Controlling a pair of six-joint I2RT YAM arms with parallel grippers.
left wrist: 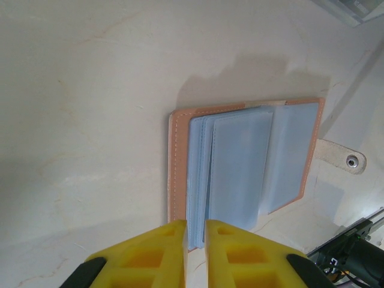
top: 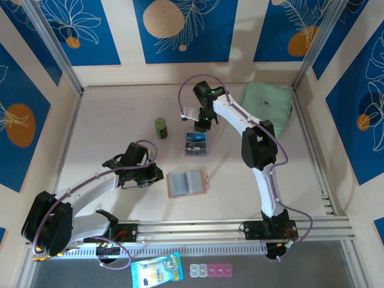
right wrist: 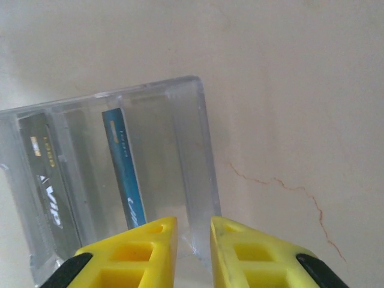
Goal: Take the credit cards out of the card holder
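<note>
From above, the card holder [top: 188, 183] lies spread open on the pale surface [top: 114, 114], near the front rail and roughly midway between the two arm bases. The left tool [top: 157, 174] sits low just beside its left edge. Farther back, the right tool [top: 203, 125] hangs over the rear edge of a clear box [top: 196, 144], where dark and blue cards show. A green can [top: 161, 128] stands left of the box and a mint-green case [top: 267, 105] fills the far right corner. Bare surface lies wide on the left and between box and holder. In the left wrist view, the card holder [left wrist: 252, 156] lies flat, its tan stitched border framing overlapped bluish sleeves, and its snap tab [left wrist: 342, 157] sticks out past the right edge. The left tool [left wrist: 195, 240] has its yellow fingers nearly together at the holder's near edge. A sleeve corner reaches the slit, but I cannot tell whether it is pinched. The surface [left wrist: 90, 120] left of the holder is open. In the right wrist view, the right tool [right wrist: 193, 240] is slightly spread with nothing between its fingers, poised above the clear box [right wrist: 186, 120] at its right wall. A blue card [right wrist: 123, 168] and a dark card [right wrist: 48, 186] stand on edge in separate slots. To the right of the box wall the surface [right wrist: 288, 90] is open.
</note>
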